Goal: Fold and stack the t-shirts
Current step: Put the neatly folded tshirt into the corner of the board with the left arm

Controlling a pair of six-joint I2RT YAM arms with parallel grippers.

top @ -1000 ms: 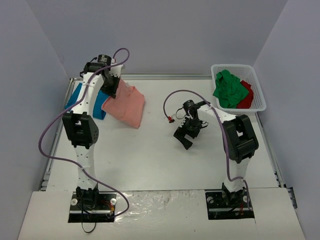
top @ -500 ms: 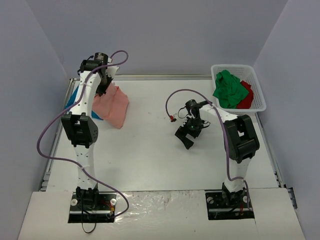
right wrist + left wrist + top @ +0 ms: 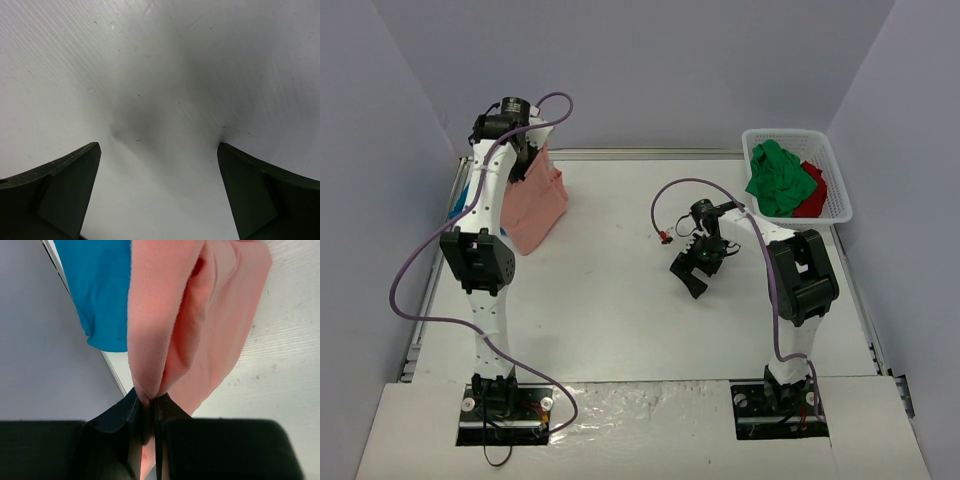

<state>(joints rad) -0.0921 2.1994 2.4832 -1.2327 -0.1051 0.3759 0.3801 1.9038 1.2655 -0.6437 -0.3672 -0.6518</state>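
The left gripper [image 3: 523,162] stands high over the far left corner of the flat white table [image 3: 620,310]. Its two black fingers [image 3: 125,412] are pressed together on a fold of the soft salmon-pink cloth t-shirt [image 3: 535,205]. The shirt hangs down from this grip in loose folds, and it is well apart from the other arm. In the left wrist view the pinched fold is seen clearly, a thick doubled edge of pink cloth that goes straight into the closed jaws. I cannot tell if the lower end of the shirt touches the table or only hangs over it. Just beside the pink shirt, on the side of the left wall, lies the teal-blue cloth t-shirt [image 3: 100,290] at the edge of the table. From above it is almost fully hidden behind the left arm. The right gripper [image 3: 695,270] is near the middle of the table, a little to the right. Its jaws are wide apart and hold nothing, and the right wrist view shows only bare white surface and a soft shadow between the two dark fingers [image 3: 65,180]. In the far right corner stands the white plastic mesh basket [image 3: 840,212]. A crumpled green cloth t-shirt [image 3: 778,178] fills most of it, and a red cloth t-shirt [image 3: 813,196] lies beside it, toward the right wall of the basket and partly under the green one.
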